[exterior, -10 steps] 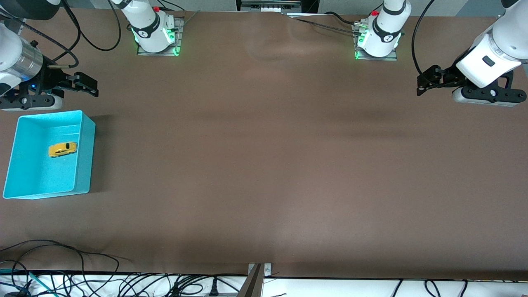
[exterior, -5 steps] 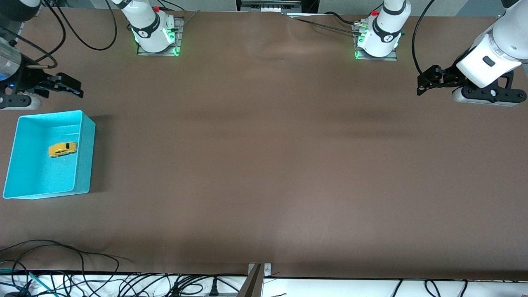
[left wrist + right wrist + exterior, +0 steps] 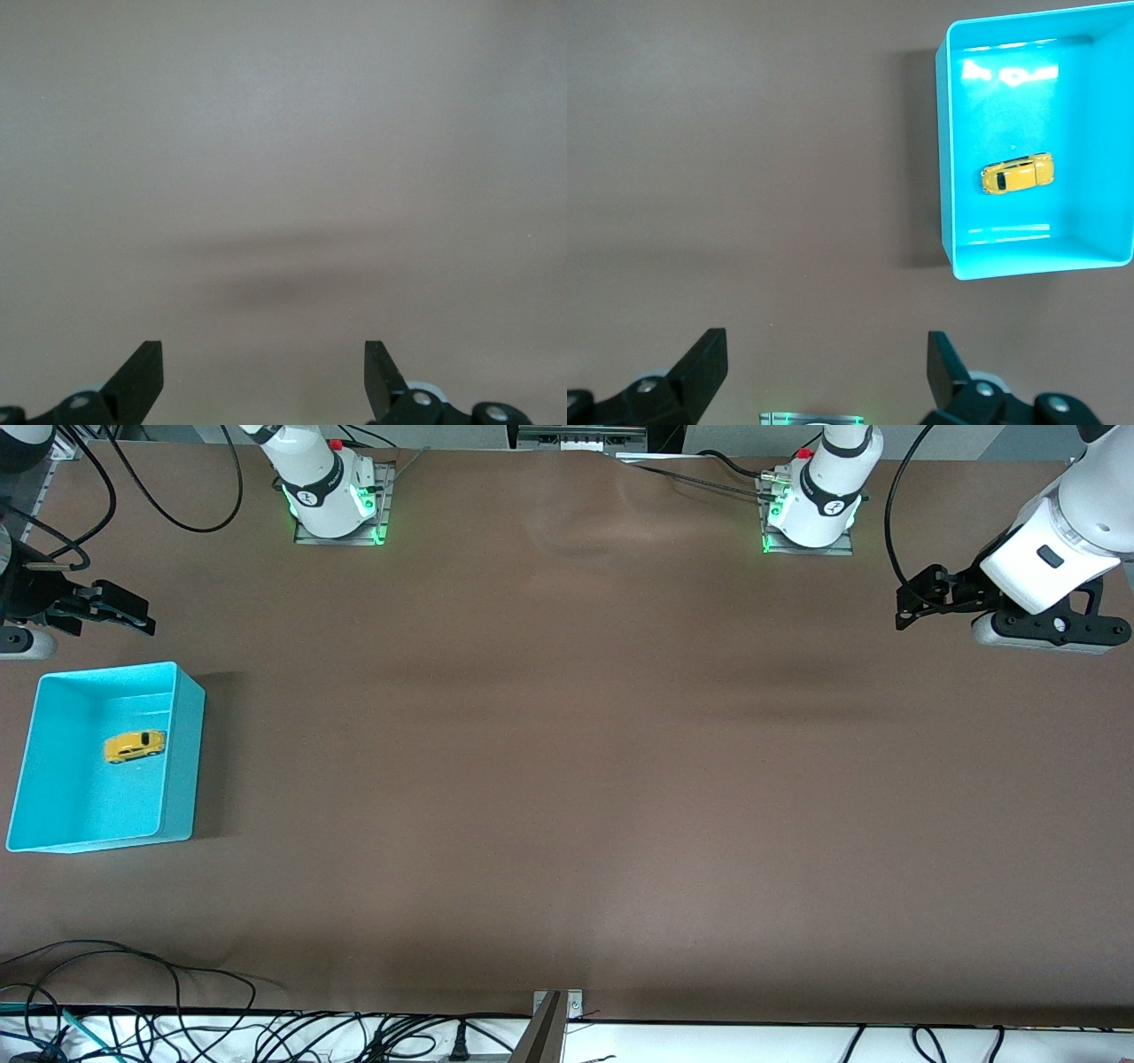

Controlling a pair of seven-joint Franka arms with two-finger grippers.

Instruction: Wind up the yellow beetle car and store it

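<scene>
The yellow beetle car lies on its wheels inside the turquoise bin, at the right arm's end of the table. The right wrist view also shows the car on the floor of the bin. My right gripper hangs open and empty over bare table just past the bin's rim that lies farther from the front camera. In its own view the right gripper has the table and part of a green-lit arm base between its fingers. My left gripper waits open and empty over the other end of the table, and the left gripper sees only bare brown surface.
The two arm bases with green lights stand along the table edge farthest from the front camera. Loose cables and a metal bracket lie at the edge nearest that camera. Brown table stretches between bin and left gripper.
The right gripper has drawn back toward its end of the table, away from the middle, staying open. The car, the bin and the left arm have not moved.
</scene>
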